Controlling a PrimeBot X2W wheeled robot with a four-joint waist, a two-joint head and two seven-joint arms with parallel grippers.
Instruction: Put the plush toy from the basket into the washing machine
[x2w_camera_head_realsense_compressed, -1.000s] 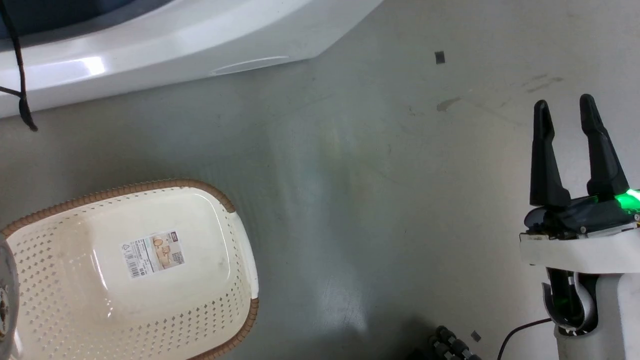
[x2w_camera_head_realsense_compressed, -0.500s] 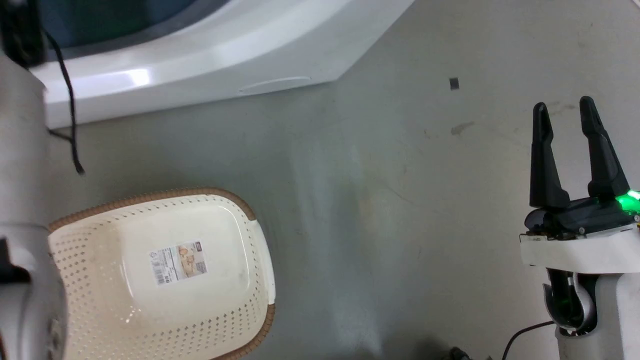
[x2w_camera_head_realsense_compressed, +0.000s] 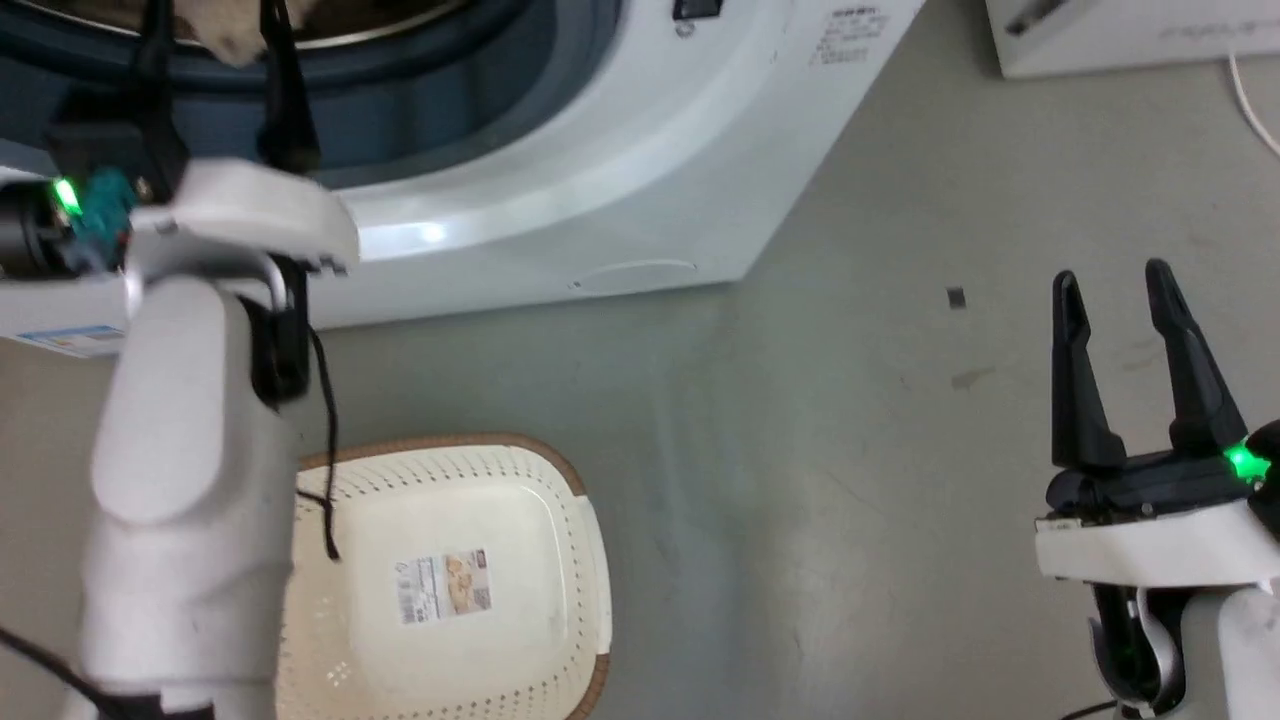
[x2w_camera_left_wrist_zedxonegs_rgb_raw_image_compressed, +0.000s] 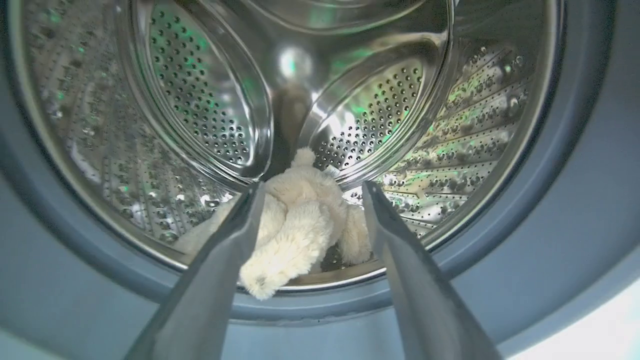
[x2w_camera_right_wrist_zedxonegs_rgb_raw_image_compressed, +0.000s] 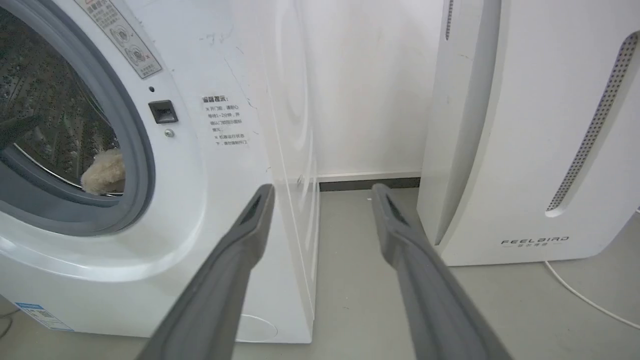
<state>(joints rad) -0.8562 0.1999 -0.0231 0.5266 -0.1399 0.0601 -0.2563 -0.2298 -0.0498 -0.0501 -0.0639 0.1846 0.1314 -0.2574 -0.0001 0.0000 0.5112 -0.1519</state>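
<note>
Lying in the drum (x2w_camera_left_wrist_zedxonegs_rgb_raw_image_compressed: 200, 100) — plush toy (x2w_camera_left_wrist_zedxonegs_rgb_raw_image_compressed: 300, 220), beyond left end effector (x2w_camera_left_wrist_zedxonegs_rgb_raw_image_compressed: 311, 186).

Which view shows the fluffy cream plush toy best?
Left wrist view: the fluffy cream plush toy lies nearly whole at the shiny steel drum's front lip, between the open left gripper's fingers. Right wrist view catches one tuft inside the grey door ring. Head view has a blurred scrap at its top edge.
</note>
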